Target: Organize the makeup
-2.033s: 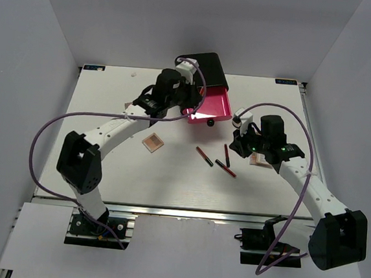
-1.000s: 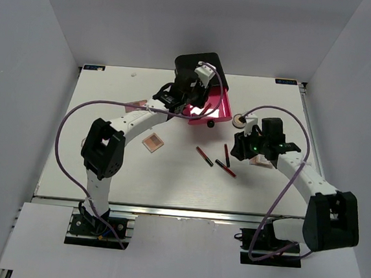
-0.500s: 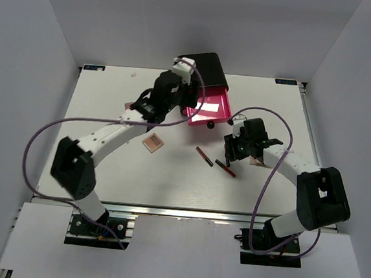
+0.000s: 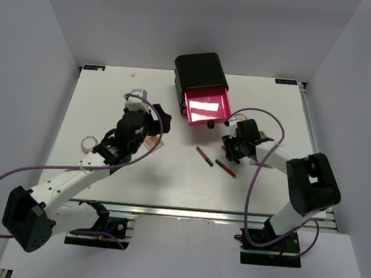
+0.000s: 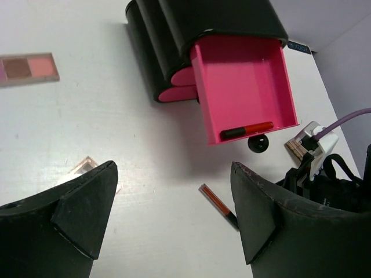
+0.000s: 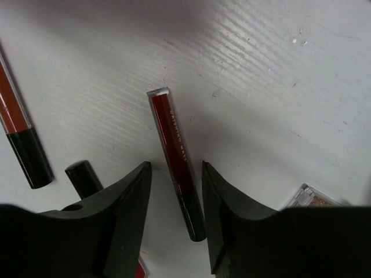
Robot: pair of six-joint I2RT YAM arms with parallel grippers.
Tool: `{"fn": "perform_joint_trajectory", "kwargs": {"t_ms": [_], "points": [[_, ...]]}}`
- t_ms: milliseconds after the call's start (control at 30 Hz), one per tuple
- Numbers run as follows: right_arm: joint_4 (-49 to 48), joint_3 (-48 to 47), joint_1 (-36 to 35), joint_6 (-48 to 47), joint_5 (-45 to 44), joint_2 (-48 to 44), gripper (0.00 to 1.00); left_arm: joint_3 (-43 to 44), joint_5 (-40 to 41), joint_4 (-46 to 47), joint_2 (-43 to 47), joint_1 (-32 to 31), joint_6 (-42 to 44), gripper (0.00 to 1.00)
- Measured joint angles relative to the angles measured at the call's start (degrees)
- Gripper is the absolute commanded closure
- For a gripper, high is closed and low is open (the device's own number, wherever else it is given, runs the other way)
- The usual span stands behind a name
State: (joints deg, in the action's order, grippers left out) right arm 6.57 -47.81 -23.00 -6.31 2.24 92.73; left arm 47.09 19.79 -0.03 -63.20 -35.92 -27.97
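**A:** How far along is the tidying?

**B:** Barely begun, as I judge it; a white desk (image 4: 97, 105) carries a black box (image 4: 201, 69) at the middle of its far edge; one pink drawer (image 5: 243, 75) is pulled out toward the near edge; a single red-and-black stick (image 5: 246, 128) lies inside along the drawer's front wall, the only item put away.

**A:** What is left out?

**B:** A brown palette (image 5: 29, 66) lies left of the box, toward the far edge; a small square palette (image 5: 86, 167) lies near the desk's middle; another square palette (image 6: 307, 198) lies further right; a loose stick (image 4: 204, 156) and a second loose stick (image 4: 226, 168) lie just right of centre.

**A:** And the claws?

**B:** The left claw (image 5: 174, 191) hangs over the middle of the desk, jaws spread wide, holding nothing; the right claw (image 6: 175, 171) is lowered right of centre, jaws apart on either side of a third stick (image 6: 168, 127); that stick lies flat on the desk, not gripped; it looks next for the drawer.
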Motion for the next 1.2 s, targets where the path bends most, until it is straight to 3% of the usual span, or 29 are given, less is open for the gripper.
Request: {"fn": "perform_joint_trajectory", "kwargs": {"t_ms": [300,500,900,1067,1200], "points": [[-1.0,0.2,-0.3,-1.8,-1.0,0.3,0.82,-7.4,3.3,-1.2,4.9,0.0,-13.0,0.12],[0.6,1.8,-0.2,-6.1,1.3,-2.8,0.92,-10.3,3.6,-0.8,4.0,0.0,-24.2,0.13],[9.0,-2.4,0.1,-31.1,23.0,-25.1,0.96,-8.4,-7.0,0.1,-13.0,0.0,-42.7,0.15],[8.1,-10.8,0.0,-34.9,27.2,-23.3,0.92,-3.0,-13.8,-1.1,-21.1,0.0,-46.3,0.17],[5.7,-24.8,-0.2,-36.3,27.6,-11.8,0.85,1.0,-16.9,-2.6,-25.5,0.0,-47.5,0.19]]}}
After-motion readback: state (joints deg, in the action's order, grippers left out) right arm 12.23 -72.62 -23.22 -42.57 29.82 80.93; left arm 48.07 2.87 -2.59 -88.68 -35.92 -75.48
